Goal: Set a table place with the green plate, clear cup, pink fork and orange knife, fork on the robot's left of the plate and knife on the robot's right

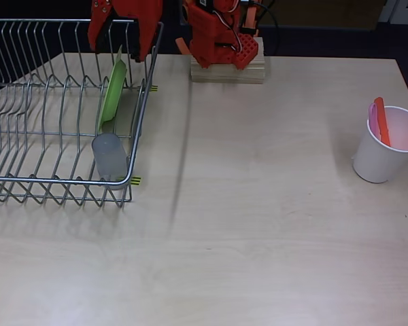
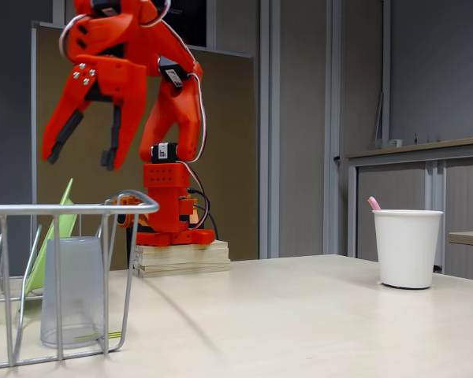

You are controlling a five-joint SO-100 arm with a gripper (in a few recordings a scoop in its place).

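Nothing set yet: plate (image 1: 113,95) and clear cup (image 1: 109,155) racked, fork (image 1: 373,121) and knife (image 1: 381,121) cupped, pincer (image 2: 83,157) wide, empty.

Looks like an office or lab room used for robot tests, not a home kitchen. Pale wood-laminate table (image 1: 272,224) with nothing homely about it. Behind it in the fixed view: grey wall panels with vertical metal strips (image 2: 331,126), a brown partition board (image 2: 236,157), a grey cabinet with a counter top (image 2: 418,197) at right. Orange-red robot arm (image 2: 165,118) bolted on a stack of wooden boards (image 2: 181,258), cables at its base. Kitchen props are staged: wire dish rack (image 1: 54,115), white paper cup (image 1: 384,146). Dark floor past the table edge in the overhead view.
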